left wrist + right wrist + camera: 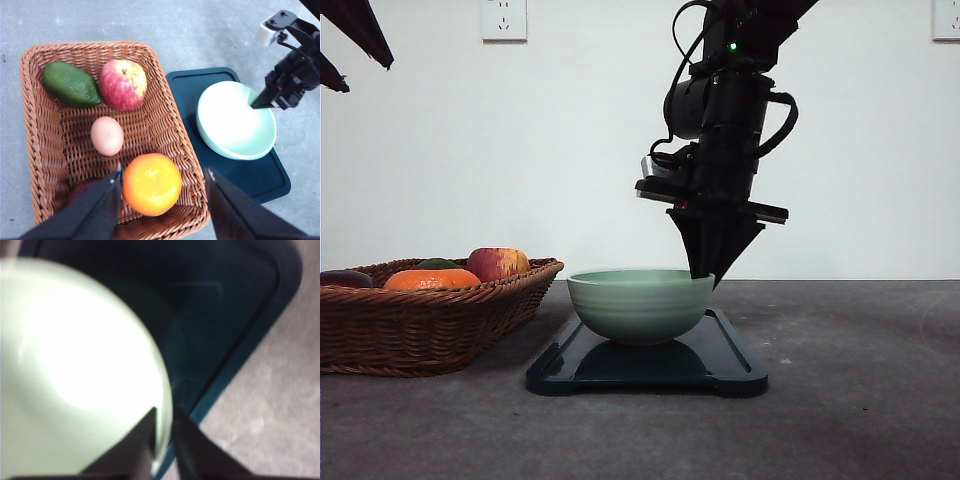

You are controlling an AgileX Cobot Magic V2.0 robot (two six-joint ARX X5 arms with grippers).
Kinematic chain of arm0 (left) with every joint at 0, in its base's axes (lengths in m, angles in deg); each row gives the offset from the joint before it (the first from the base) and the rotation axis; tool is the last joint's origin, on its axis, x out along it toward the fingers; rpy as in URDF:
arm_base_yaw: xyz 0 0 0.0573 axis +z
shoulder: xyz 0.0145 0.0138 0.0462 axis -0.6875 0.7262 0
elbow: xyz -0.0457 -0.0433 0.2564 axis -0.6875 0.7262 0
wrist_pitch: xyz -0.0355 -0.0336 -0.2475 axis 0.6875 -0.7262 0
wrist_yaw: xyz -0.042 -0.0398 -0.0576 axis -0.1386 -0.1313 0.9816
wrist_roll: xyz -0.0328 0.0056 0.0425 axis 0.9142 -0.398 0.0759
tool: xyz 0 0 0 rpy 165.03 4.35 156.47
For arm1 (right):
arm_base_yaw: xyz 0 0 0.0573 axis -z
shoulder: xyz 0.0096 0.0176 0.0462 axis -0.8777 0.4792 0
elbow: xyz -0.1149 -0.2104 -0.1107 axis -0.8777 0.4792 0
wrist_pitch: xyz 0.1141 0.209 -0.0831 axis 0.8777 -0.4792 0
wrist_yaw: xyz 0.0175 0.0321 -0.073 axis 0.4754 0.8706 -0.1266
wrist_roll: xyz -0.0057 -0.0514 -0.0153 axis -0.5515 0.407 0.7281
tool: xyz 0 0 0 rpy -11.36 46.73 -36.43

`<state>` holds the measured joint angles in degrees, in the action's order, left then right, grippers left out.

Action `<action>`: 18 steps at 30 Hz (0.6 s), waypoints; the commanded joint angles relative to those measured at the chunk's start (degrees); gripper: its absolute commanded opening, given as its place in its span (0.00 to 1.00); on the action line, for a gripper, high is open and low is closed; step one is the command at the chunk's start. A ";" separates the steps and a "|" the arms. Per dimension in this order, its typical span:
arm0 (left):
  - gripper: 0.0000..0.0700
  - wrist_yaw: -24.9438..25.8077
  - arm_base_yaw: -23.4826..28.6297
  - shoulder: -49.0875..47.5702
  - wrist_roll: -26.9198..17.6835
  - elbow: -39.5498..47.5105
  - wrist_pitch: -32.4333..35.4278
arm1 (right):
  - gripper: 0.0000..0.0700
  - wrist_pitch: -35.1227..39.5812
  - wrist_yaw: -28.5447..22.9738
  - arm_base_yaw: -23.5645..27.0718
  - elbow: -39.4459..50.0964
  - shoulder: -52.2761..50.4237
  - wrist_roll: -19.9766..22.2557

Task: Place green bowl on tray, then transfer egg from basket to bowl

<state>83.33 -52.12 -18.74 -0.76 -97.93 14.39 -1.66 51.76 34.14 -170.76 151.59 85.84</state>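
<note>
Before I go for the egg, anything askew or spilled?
Nothing stands out. The green bowl sits upright on the tray, right gripper pinching its rim. The egg lies whole in the basket.

Front view evenly lit and sharp, with the white wall (pixel 570 150) bright and the right arm (pixel 720 150) nearly a black silhouette against it; soft shadow under the tray (pixel 740 375). Left wrist view bright, crisp, colours saturated. Right wrist view blurred throughout, the green bowl (pixel 75 380) interior blown out to white glare, fingertips (pixel 142 440) soft and dark.
</note>
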 commanded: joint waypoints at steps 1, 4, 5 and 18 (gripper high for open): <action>0.46 0.26 -0.07 0.66 0.08 -1.29 0.25 | 0.21 -0.27 -0.01 -0.37 -2.48 1.29 -0.73; 0.46 0.26 -0.07 0.66 0.07 -1.29 0.23 | 0.23 -1.54 -0.03 -0.37 -4.21 1.23 -0.73; 0.46 0.26 -0.07 0.66 0.07 -1.29 0.22 | 0.23 -2.34 -0.04 -0.38 -5.05 1.22 -0.71; 0.46 0.26 -0.07 0.66 0.07 -1.29 0.22 | 0.23 -0.45 -4.05 -1.15 -7.81 -7.47 -0.40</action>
<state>83.33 -52.12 -18.74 -0.76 -97.93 14.35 -2.72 47.91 33.41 -177.89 144.60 85.85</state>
